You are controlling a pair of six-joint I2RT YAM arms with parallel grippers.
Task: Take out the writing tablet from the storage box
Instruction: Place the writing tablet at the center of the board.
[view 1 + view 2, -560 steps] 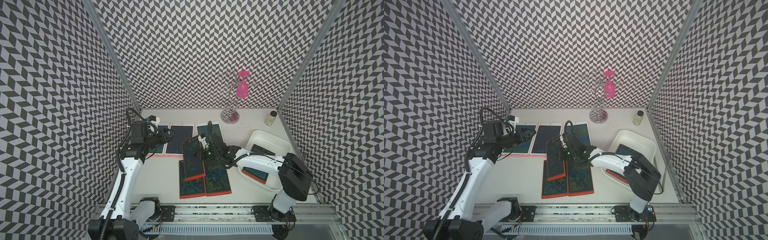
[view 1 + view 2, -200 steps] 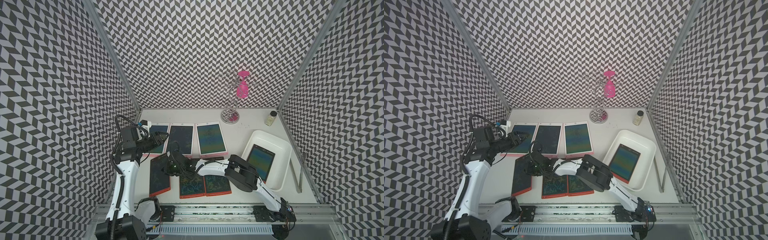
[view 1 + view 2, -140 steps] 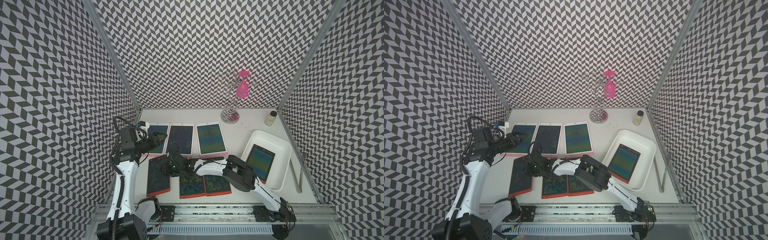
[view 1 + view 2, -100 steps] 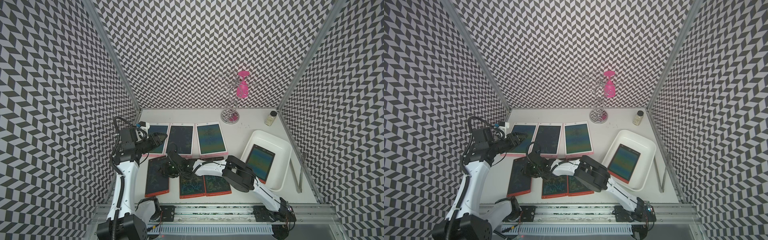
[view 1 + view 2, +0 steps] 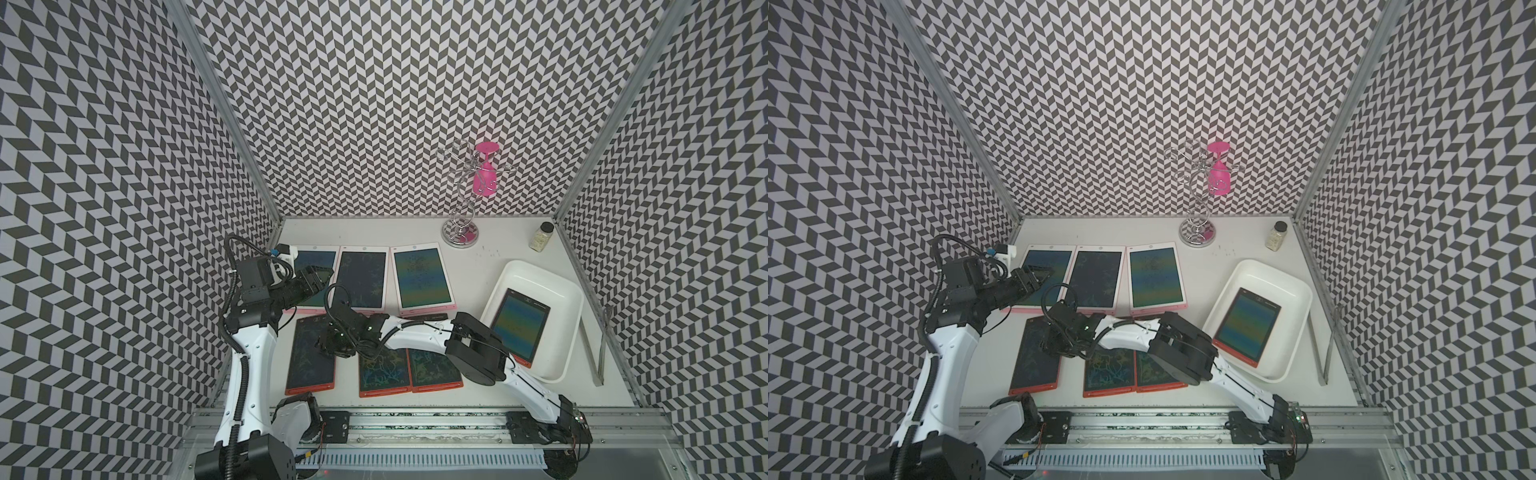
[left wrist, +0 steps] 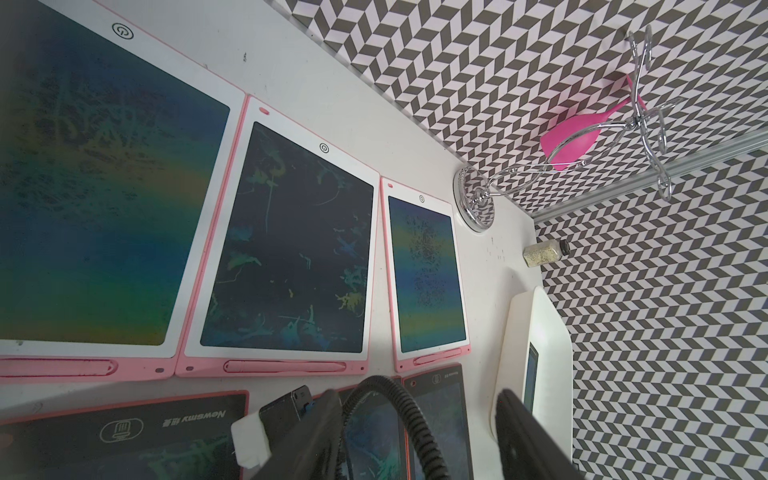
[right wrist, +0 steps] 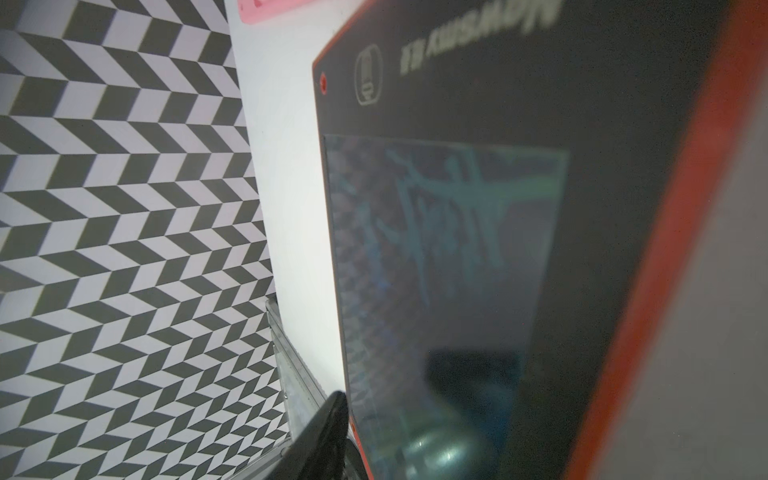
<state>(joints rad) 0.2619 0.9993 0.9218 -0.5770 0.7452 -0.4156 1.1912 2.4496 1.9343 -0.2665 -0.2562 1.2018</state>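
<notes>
The white storage box (image 5: 575, 328) stands at the right, and a red-framed writing tablet (image 5: 519, 328) lies inside it; both top views show this. Another red-framed tablet (image 5: 309, 361) lies flat on the table at the front left. My right gripper (image 5: 330, 347) hovers low over that tablet's right edge and stands open. In the right wrist view the tablet (image 7: 457, 249) fills the frame, with one dark finger (image 7: 324, 436) by its edge. My left gripper (image 5: 326, 273) hangs open and empty over the back-left pink tablet, its fingers (image 6: 316, 436) wide apart.
Three pink-framed tablets (image 5: 361, 278) lie in a row at the back. Two red-framed tablets (image 5: 384, 370) lie side by side at the front, partly under my right arm. A chrome rack with a pink glass (image 5: 461, 216), a small jar (image 5: 541, 237) and metal tongs (image 5: 598, 353) stand around the box.
My right gripper carried the red-framed tablet left, laid it flat at the front left and opened its jaws. The left arm has hardly moved.
</notes>
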